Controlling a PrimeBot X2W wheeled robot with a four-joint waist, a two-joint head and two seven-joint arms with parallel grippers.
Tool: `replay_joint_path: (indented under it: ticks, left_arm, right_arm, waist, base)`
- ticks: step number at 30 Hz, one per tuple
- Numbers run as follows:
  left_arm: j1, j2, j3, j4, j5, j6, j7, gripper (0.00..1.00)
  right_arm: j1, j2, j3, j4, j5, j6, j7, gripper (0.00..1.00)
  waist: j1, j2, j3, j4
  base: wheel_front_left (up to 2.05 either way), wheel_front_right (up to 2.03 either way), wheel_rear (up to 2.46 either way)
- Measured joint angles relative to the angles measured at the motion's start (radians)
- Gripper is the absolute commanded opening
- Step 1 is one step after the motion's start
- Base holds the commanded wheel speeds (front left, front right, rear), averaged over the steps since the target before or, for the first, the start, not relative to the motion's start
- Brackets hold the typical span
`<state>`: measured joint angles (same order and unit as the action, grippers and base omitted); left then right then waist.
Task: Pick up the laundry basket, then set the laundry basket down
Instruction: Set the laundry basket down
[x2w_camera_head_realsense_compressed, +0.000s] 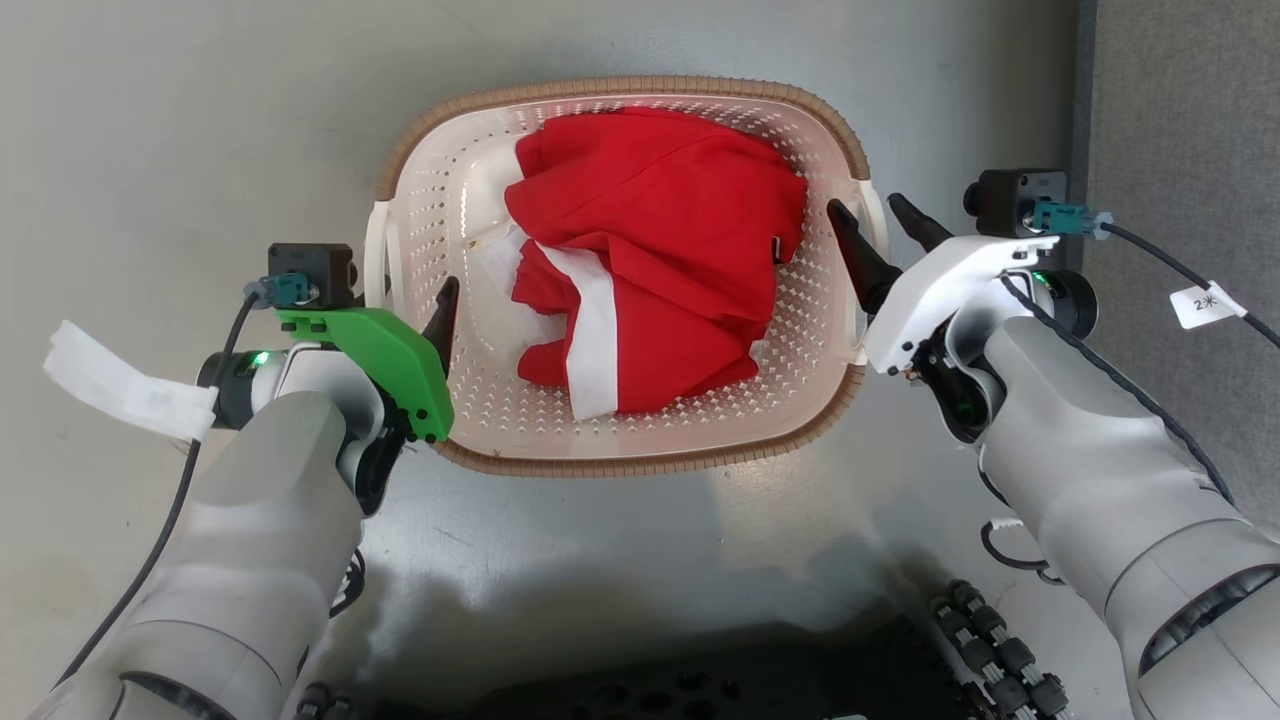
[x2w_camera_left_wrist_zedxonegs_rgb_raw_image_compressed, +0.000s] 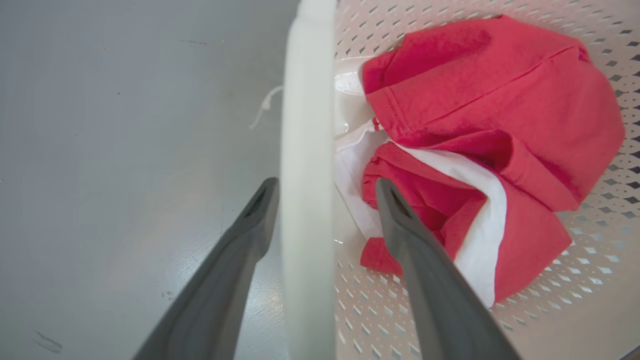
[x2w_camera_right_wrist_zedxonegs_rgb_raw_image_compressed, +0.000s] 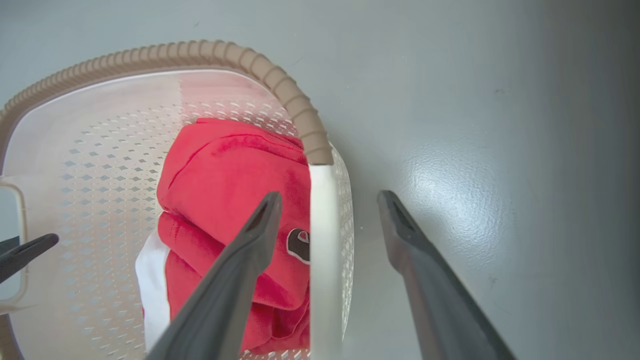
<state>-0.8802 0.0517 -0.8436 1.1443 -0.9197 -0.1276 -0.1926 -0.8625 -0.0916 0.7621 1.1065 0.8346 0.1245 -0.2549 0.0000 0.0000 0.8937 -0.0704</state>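
The left end effector (x2w_camera_left_wrist_zedxonegs_rgb_raw_image_compressed: 326, 184) and right end effector (x2w_camera_right_wrist_zedxonegs_rgb_raw_image_compressed: 330, 195) both have fingers (x2w_camera_left_wrist_zedxonegs_rgb_raw_image_compressed: 235, 250) apart, each astride a white loop handle (x2w_camera_left_wrist_zedxonegs_rgb_raw_image_compressed: 307, 150) (grasp just released) of the cream perforated plastic laundry basket (x2w_camera_head_realsense_compressed: 620, 88) on the grey floor (x2w_camera_head_realsense_compressed: 150, 120); next, I think, keep both open and back away from the handles

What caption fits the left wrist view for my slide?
Open left gripper straddles the laundry basket's white handle; red-and-white clothes lie inside.

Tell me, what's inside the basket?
Inside the laundry basket lies a bunched red garment with white parts. It covers much of the holey bottom, so anything underneath it cannot be seen.
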Motion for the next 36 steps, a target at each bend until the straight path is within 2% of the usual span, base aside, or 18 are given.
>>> replay_joint_path:
  ticks: [18, 36]
  left_arm:
    - [0.001, -0.003, -0.007, 0.010, -0.039, 0.000, -0.002, 1.00]
    - [0.079, -0.003, -0.036, 0.002, -0.052, 0.000, -0.030, 1.00]
  right_arm:
    - [0.008, 0.002, -0.042, -0.001, -0.016, 0.000, 0.000, 1.00]
    - [0.121, -0.007, -0.081, -0.062, -0.017, 0.000, 0.000, 1.00]
  waist:
    - [0.0000, 0.0000, -0.056, 0.002]
    - [0.0000, 0.0000, -0.242, -0.006]
  base:
    - [0.00, 0.00, 0.00]
    - [0.00, 0.00, 0.00]
